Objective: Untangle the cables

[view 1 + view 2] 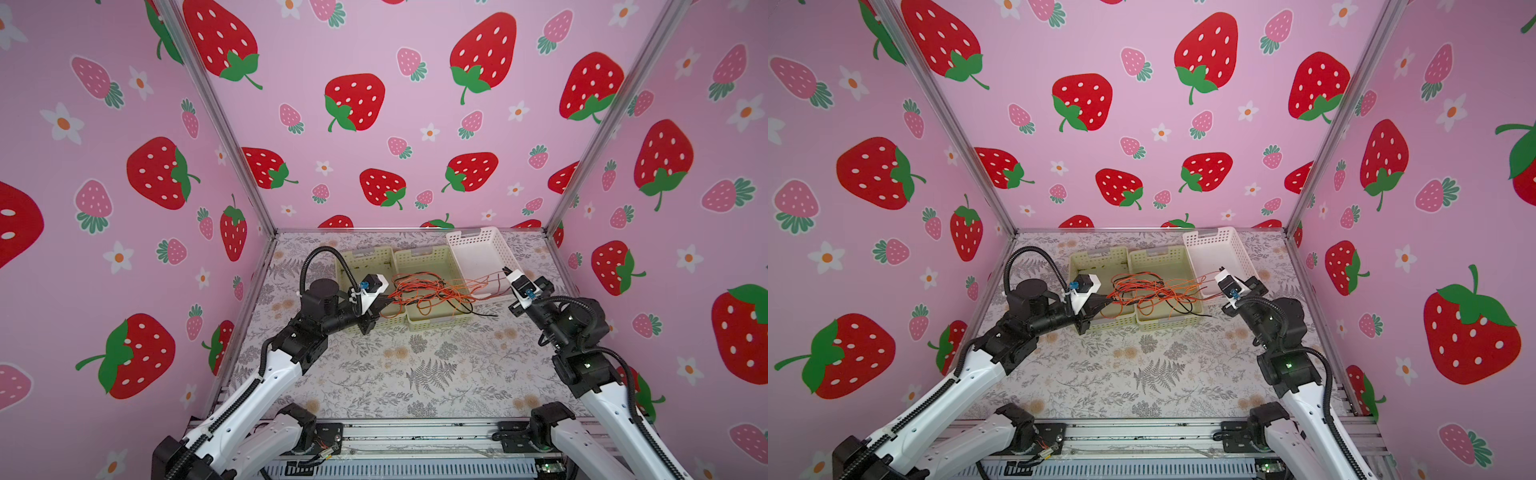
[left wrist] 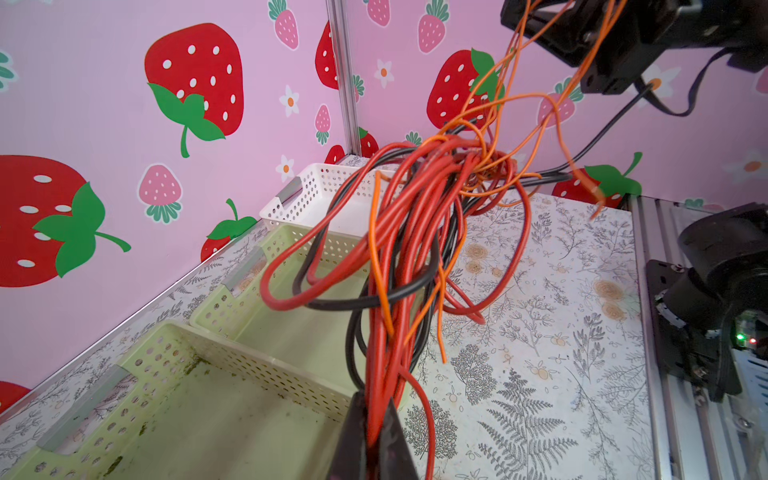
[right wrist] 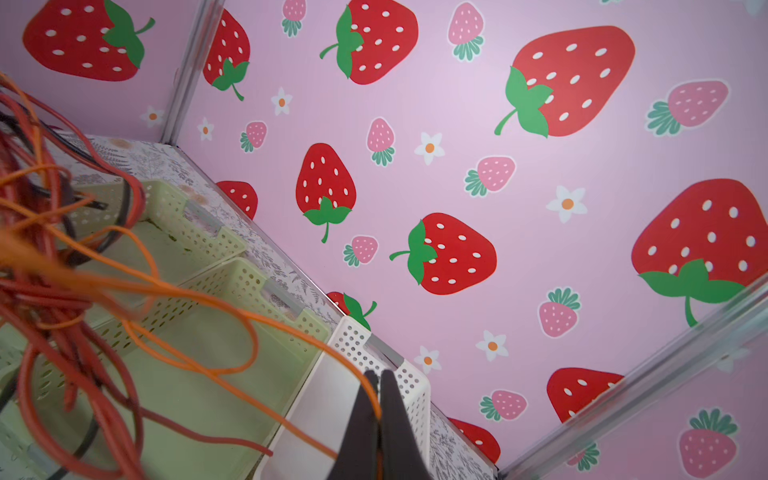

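I am working over a table (image 1: pixel 415 374) covered in a grey fern-and-flower print, and pink walls (image 1: pixel 374 50) with red strawberries are closing it in on three sides. Along the back, a left green basket (image 1: pixel 361 258) and a middle green basket (image 1: pixel 436 322) are sitting side by side, with a white basket (image 1: pixel 469 239) angled just beside the middle one, toward the right wall. Dark specks are lying on the left green basket's floor. The cables (image 1: pixel 428 291), a knot of red, orange and black strands, are hanging above the two green baskets, stretched between my grippers. One black end is trailing onto the table by the middle green basket's front corner. My left gripper (image 2: pixel 376 432) is reaching in from the left, jaws clamped on a sheaf of red strands. My right gripper (image 3: pixel 379 411) is reaching over the white basket's near edge, jaws pinched on a single orange strand.
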Robot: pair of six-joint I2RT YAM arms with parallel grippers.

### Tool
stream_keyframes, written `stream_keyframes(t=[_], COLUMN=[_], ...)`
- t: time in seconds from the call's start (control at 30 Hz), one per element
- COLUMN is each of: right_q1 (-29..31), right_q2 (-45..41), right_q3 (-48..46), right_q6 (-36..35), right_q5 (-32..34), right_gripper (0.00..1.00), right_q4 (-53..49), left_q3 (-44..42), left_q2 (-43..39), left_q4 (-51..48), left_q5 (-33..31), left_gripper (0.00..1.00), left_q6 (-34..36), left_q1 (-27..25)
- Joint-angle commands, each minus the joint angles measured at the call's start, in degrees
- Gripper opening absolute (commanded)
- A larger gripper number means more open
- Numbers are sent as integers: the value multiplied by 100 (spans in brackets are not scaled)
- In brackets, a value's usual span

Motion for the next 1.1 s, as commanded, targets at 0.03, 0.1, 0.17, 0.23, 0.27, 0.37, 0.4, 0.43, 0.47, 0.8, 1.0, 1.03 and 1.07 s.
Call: stream_keyframes(t=[0.03,0.1,0.17,0.23,0.27,0.37,0.4,0.43,0.47,0.8,1.0,1.03,1.07], right_q1=[-325,-398,-403,-395,-394,-210,-87,19,127,573,787,792,794], right_q2=[-187,-265,-305,-171,-41,381,459,479,469,719,841,850,853], right_q3=[178,178,200,304,343,441,463,452,384,-197,-597,-626,-690], right_q6=[103,-38,-469,-797,-771,-847,-969,-1031,-1015,-685,-347,-276,-140], right_q5=[1400,1069,-234,-1893,-2661,-3582,-3500,-3374,-3185,-2744,-2284,-2187,-2001], right_gripper=[0,0,0,0,0,0,0,0,0,0,0,0,0], right_q4=[406,348,115,-290,-408,-818,-1016,-1122,-1129,-1036,-594,-546,-444], left_q3=[-152,-161,-161,-152,-152,-74,-73,-85,-135,144,376,522,697], left_q2=[-228,-264,-227,-116,-31,247,355,429,481,1035,2570,2853,3153], left_q4=[-588,-842,-999,-982,-916,-893,-874,-822,-705,-574,651,675,684], left_q5=[-254,-109,273,579,662,404,268,188,141,-167,-360,-397,-542], left_gripper=[0,0,0,0,0,17,26,33,43,83,78,77,74], left_q6=[114,214,297,299,311,545,604,602,557,621,-7,-46,-107], left_q1=[178,179,170,76,-39,-623,-809,-939,-1011,-1510,-1983,-2005,-2024])
